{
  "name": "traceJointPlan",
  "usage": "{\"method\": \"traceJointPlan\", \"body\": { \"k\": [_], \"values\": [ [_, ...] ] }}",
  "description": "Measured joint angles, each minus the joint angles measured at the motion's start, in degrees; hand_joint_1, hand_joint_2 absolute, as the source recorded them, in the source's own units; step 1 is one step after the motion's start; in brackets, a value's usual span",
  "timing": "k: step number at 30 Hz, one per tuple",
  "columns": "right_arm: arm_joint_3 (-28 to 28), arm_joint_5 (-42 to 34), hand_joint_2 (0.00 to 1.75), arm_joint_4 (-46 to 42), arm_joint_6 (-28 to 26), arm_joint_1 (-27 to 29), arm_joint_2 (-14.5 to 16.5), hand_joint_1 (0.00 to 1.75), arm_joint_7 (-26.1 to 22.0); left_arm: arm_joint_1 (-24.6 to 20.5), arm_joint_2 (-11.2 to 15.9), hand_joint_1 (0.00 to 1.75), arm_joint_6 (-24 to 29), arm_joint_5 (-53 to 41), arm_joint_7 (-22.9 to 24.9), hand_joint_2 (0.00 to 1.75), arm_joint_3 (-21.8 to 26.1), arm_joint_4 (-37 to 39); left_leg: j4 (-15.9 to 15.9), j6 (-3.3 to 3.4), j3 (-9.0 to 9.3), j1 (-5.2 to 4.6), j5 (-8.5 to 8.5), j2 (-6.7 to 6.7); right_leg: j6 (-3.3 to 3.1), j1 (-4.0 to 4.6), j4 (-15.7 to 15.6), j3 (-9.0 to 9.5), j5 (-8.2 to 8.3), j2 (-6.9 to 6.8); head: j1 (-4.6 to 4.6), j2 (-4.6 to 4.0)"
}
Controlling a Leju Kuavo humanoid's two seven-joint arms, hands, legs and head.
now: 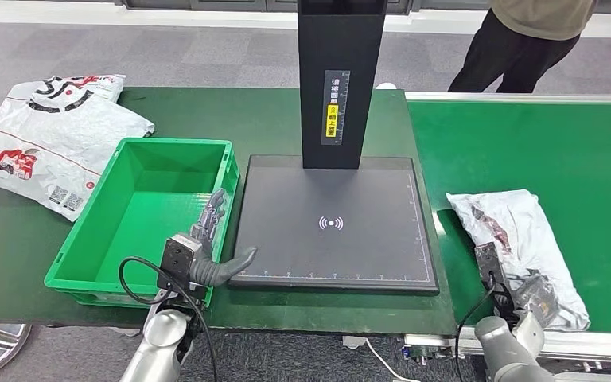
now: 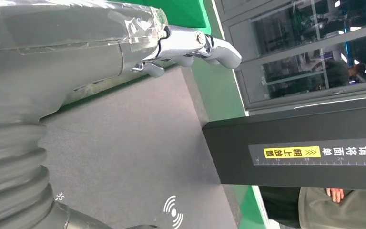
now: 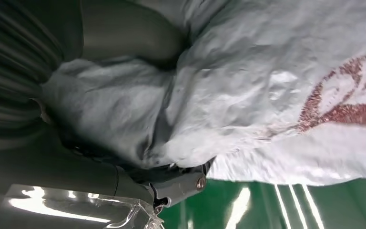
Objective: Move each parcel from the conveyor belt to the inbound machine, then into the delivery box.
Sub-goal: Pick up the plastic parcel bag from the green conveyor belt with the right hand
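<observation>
A crumpled white parcel [image 1: 517,227] with red print lies on the green conveyor belt [image 1: 581,151] at the right. My right hand [image 1: 515,296] grips its near end; in the right wrist view the parcel [image 3: 267,95] is bunched between the thumb and the fingers [image 3: 176,183] of my right hand [image 3: 76,167]. The inbound machine's black plate [image 1: 334,215] lies bare in the middle under its black column [image 1: 340,79]. My left hand [image 1: 211,247] hovers open by the plate's near left corner, beside the empty green delivery box [image 1: 171,144]. In the left wrist view, my left hand [image 2: 76,47] holds nothing.
Another white parcel [image 1: 48,135] lies on the green table left of the box. A person [image 1: 525,40] stands behind the belt's far side. The belt's metal rail [image 1: 525,98] runs along its far edge.
</observation>
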Motion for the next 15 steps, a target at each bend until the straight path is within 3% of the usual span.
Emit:
{"method": "traceJointPlan", "body": {
  "k": [7, 10, 12, 15],
  "values": [
    [0.0, -0.3, 1.75, 1.8, 1.2, -2.0, -0.6, 1.75, -0.2, 0.0, 0.0, 0.0, 0.9, 0.5, -0.4, 1.75, 0.0, 0.4, 0.0, 0.12, 0.03, 0.0, 0.08, 0.03, 0.1, -0.01, 0.0, 0.08, 0.08, 0.01, 0.0, 0.0],
    [0.0, -1.1, 1.75, 2.2, 0.2, -2.3, -0.7, 1.75, -2.6, 0.2, 0.1, 0.0, 1.4, 0.9, -0.5, 1.75, 0.0, 0.3, 0.0, 0.14, 0.03, 0.0, 0.09, 0.01, 0.13, -0.01, 0.0, 0.1, 0.11, 0.0, 0.0, 0.01],
    [0.0, -1.6, 1.75, 2.0, -2.1, -2.1, -0.6, 1.75, -7.0, 0.7, 0.1, 0.0, 1.9, 1.1, -0.5, 1.75, 0.0, -0.2, 0.0, 0.14, 0.02, 0.0, 0.09, -0.01, 0.13, -0.01, 0.0, 0.11, 0.11, -0.01, 0.0, 0.01],
    [-1.6, -0.2, 1.75, -3.5, -4.7, 0.5, 0.7, 1.75, -18.9, 2.2, 0.3, 0.0, 2.3, 1.1, -0.5, 1.75, 0.0, -1.7, 0.0, 0.14, -0.08, -0.01, 0.1, -0.08, 0.13, -0.01, 0.0, 0.02, 0.11, -0.09, 0.0, 0.01]
  ]
}}
